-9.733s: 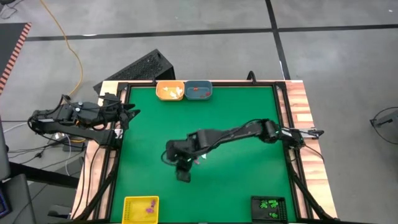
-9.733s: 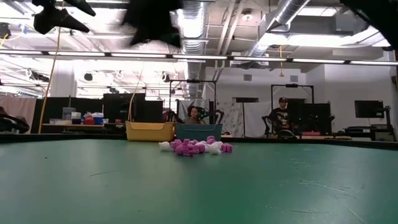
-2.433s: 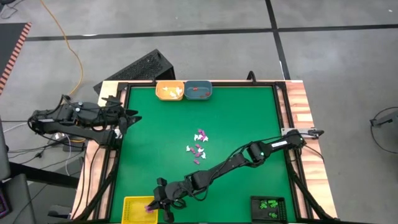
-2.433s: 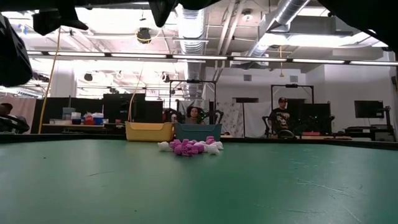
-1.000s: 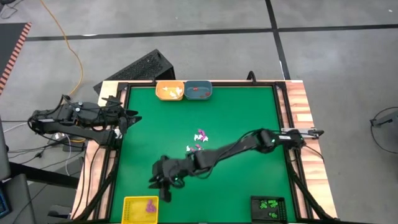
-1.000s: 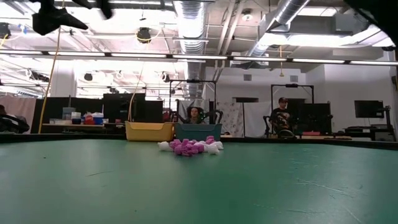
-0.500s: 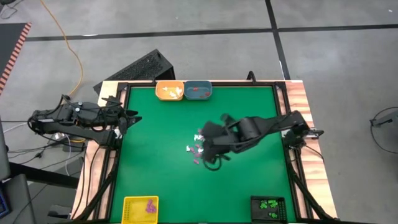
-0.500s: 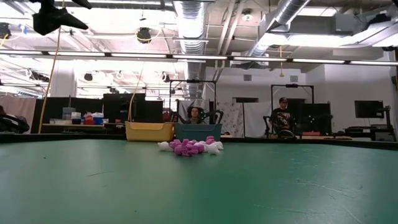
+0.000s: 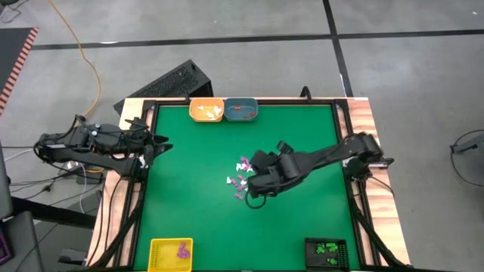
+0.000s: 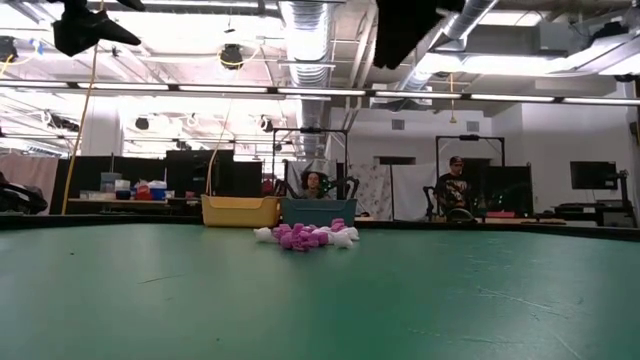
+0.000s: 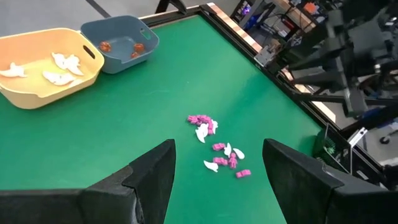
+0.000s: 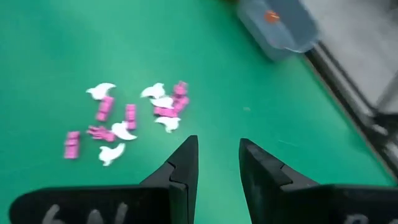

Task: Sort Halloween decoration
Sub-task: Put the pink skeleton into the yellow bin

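The Halloween decoration (image 9: 241,178) is a small pile of white and purple-pink trinkets lying on the green mat mid-table; it also shows as the pile (image 10: 305,236), the pile (image 11: 216,144) and the pile (image 12: 127,121). My right gripper (image 9: 254,189) hovers just right of the pile. In its wrist view my right gripper (image 12: 218,163) is open and has nothing between its fingers. My left gripper (image 9: 159,143) waits at the table's left edge; my left gripper (image 11: 217,180) is partly open and also has nothing between its fingers.
At the far edge stand an orange tray (image 9: 206,110) holding white pieces and a blue tray (image 9: 241,110) holding orange-red ones. At the near edge, a yellow tray (image 9: 171,252) holds purple pieces and a black tray (image 9: 327,251) holds green ones. People sit in the room behind (image 10: 455,190).
My right gripper has swung from beside the yellow tray at the near left toward the far and right, ending next to the pile at mid-table. The pile has not moved. My left arm has kept still.
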Controlling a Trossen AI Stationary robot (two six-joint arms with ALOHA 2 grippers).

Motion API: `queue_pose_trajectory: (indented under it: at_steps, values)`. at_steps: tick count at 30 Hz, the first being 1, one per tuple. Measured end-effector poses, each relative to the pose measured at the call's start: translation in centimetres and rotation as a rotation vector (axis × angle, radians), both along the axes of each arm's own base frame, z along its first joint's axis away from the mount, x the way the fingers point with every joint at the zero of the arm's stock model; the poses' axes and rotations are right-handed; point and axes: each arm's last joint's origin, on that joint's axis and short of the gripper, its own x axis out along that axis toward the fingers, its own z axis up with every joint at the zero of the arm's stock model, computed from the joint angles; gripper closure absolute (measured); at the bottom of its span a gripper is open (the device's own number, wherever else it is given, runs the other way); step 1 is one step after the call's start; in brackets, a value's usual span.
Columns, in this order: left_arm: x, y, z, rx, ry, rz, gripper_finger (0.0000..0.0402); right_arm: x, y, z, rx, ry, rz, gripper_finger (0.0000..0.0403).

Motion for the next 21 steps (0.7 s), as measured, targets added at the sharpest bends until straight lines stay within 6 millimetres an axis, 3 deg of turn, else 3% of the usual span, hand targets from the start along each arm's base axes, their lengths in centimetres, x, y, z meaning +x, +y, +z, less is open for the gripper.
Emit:
queue_pose_trajectory:
  at_steps: [6, 13, 16, 21]
  values:
    - [-0.1, 0.2, 0.0, 0.016, -0.008, 0.071, 0.017, -1.9, -3.3, -2.8, 0.143, -0.189, 0.116, 0.0292]
    - [-0.2, 0.5, 0.1, 0.052, -0.017, 0.183, 0.017, -4.1, -7.8, -7.4, 0.282, -0.533, 0.071, 0.0292]
    - [-0.2, 0.6, 0.1, 0.065, -0.02, 0.22, 0.017, -3.6, -8.8, -10.0, 0.288, -0.547, 0.041, 0.0292]
    - [-0.3, 0.7, 0.1, 0.068, -0.027, 0.257, 0.017, -1.2, -9.6, -13.3, 0.254, -0.474, 0.021, 0.0292]
